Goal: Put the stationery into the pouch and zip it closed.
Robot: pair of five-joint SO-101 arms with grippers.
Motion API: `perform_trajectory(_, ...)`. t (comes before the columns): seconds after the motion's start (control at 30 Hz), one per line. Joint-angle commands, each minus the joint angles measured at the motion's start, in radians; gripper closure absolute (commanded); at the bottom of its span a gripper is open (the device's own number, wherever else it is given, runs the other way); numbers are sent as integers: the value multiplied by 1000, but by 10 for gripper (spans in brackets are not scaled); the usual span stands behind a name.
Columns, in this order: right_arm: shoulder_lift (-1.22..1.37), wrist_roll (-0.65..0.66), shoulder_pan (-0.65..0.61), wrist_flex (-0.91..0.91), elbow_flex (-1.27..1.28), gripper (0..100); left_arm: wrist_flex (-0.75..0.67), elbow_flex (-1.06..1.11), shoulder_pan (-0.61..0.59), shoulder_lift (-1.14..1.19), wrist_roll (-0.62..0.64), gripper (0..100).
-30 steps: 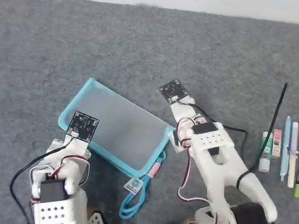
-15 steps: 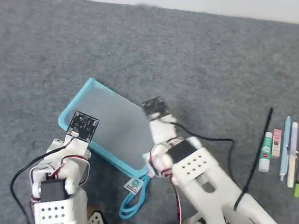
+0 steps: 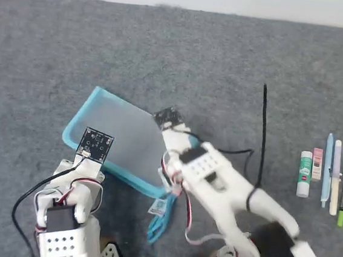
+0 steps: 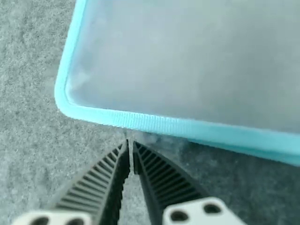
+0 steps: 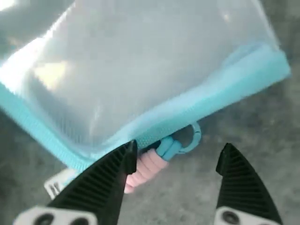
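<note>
Near: left arm, jaws closed at the pouch's near edge. Right arm, jaws open astride the zip pull; close squarely on it (not the lanyard). Right: stationery, loose on the worktop.

The left gripper has its two ribbed black jaws pressed together with nothing between them, the tips right up at the turquoise trim of the pouch; whether they actually touch it, I can't tell. The pouch lies flat on the grey fuzzy table cover, its frosted see-through panel looking blank. One rounded corner of the trim curves away close beside the tips.
</note>
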Motion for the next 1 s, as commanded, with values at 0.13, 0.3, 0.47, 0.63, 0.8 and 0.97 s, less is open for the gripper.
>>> perform_trajectory(0.13, 191, -34, 114, 105, -235, 786, 3, -5, -2, -8, -11, 989)
perform_trajectory(0.3, 170, -86, 88, 170, -227, 884, 3, -5, -2, -8, -11, 989)
perform_trajectory(0.47, 214, -83, 99, 176, -219, 894, 3, -5, -2, -8, -11, 989)
perform_trajectory(0.63, 206, -77, 153, 188, -218, 927, 3, -5, -2, -8, -11, 989)
perform_trajectory(0.8, 228, 178, 297, 113, -218, 989, 3, -5, -2, -8, -11, 989)
perform_trajectory(0.97, 216, 255, 331, 97, -224, 991, 3, -5, -2, -8, -11, 989)
